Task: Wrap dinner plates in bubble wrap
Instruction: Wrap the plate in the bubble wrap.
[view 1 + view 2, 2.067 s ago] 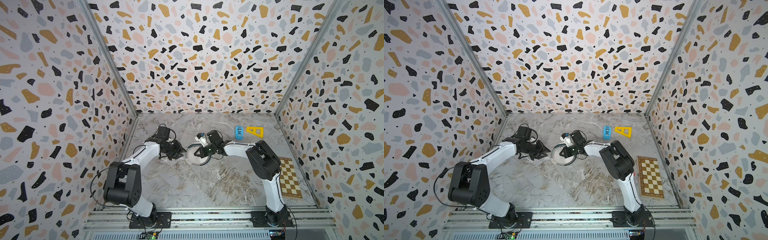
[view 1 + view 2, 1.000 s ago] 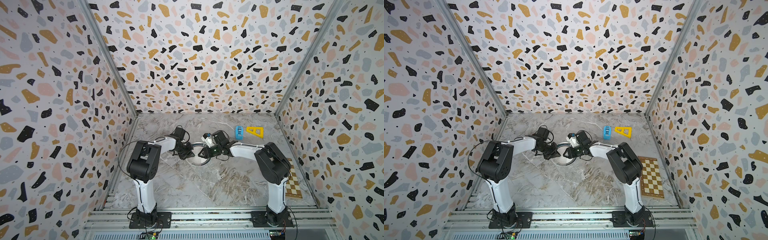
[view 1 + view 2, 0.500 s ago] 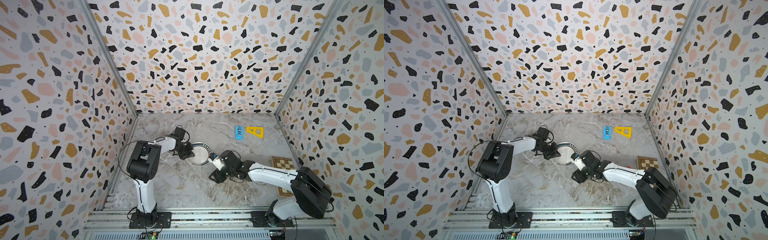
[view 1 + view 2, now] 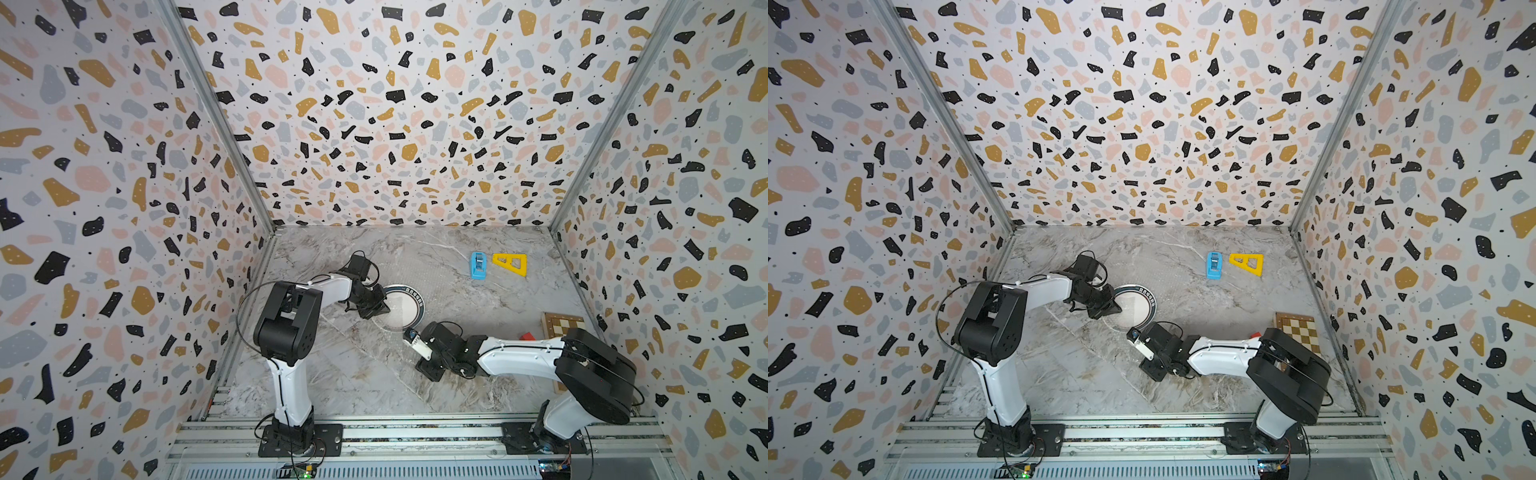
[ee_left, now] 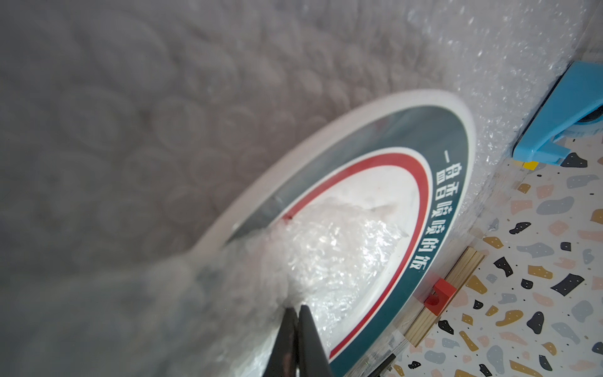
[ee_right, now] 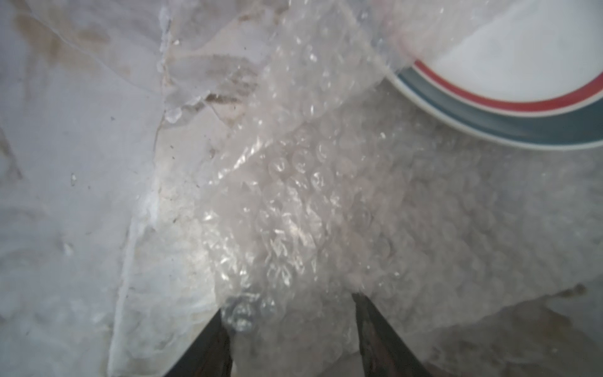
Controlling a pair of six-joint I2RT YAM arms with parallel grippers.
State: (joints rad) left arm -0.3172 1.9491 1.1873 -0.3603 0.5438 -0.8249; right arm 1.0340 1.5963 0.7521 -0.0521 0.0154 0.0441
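The dinner plate (image 4: 405, 305) (image 4: 1136, 305), white with a dark rim band and a thin red ring, lies mid-table on the clear dimpled bubble wrap (image 4: 440, 286) (image 4: 1173, 286). My left gripper (image 4: 380, 309) (image 4: 1113, 309) is at the plate's left edge. In the left wrist view it (image 5: 297, 310) is shut on a bunched flap of bubble wrap (image 5: 332, 248) pulled over the plate (image 5: 385, 182). My right gripper (image 4: 413, 351) (image 4: 1140, 353) sits low just in front of the plate. In the right wrist view its jaws (image 6: 292, 305) stand open over crinkled bubble wrap (image 6: 293, 196), with the plate's rim (image 6: 509, 127) beyond.
A blue tape dispenser (image 4: 478, 265) and a yellow triangle (image 4: 512, 264) lie at the back right. A brown-and-cream checkered board (image 4: 565, 324) with a small red block (image 4: 528, 336) beside it sits by the right wall. Patterned walls close in three sides.
My right arm has swung away from the plate's far right side to the table in front of it. The left gripper has stayed at the plate's left edge.
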